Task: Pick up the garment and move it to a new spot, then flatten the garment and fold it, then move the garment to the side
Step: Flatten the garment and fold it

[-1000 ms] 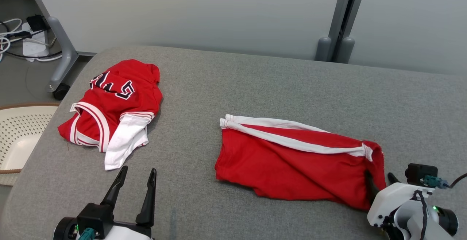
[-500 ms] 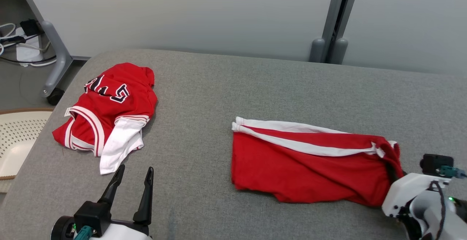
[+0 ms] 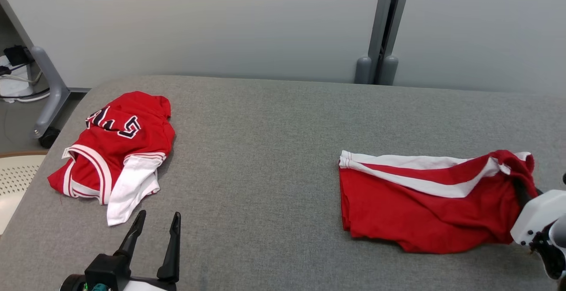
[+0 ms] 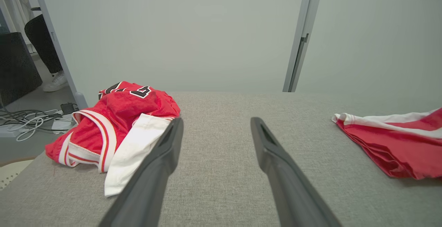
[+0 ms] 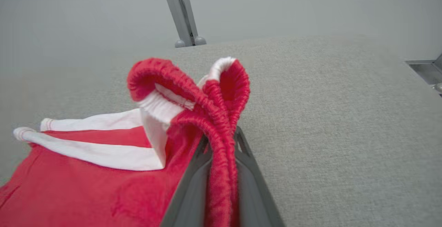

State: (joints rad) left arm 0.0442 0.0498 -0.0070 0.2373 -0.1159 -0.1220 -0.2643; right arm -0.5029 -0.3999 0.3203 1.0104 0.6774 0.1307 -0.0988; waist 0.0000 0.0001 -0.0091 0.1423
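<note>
The garment, red shorts with a white side stripe, lies stretched across the right half of the grey padded table. My right gripper is over the table's right part, shut on the bunched elastic waistband, which sticks up between its fingers. The legs of the shorts trail away to the left along the table. My left gripper stands open at the near left, empty, fingers pointing across the table, with the shorts off to its right.
A crumpled red jersey with white trim and dark lettering lies at the table's left end, just beyond my left gripper. A white perforated basket stands left of the table. A grey partition post rises behind. Cables lie on the floor.
My right gripper has shut on the waistband and pulled the shorts to the right along the table. The head camera has swung right. The left gripper stays open and still.
</note>
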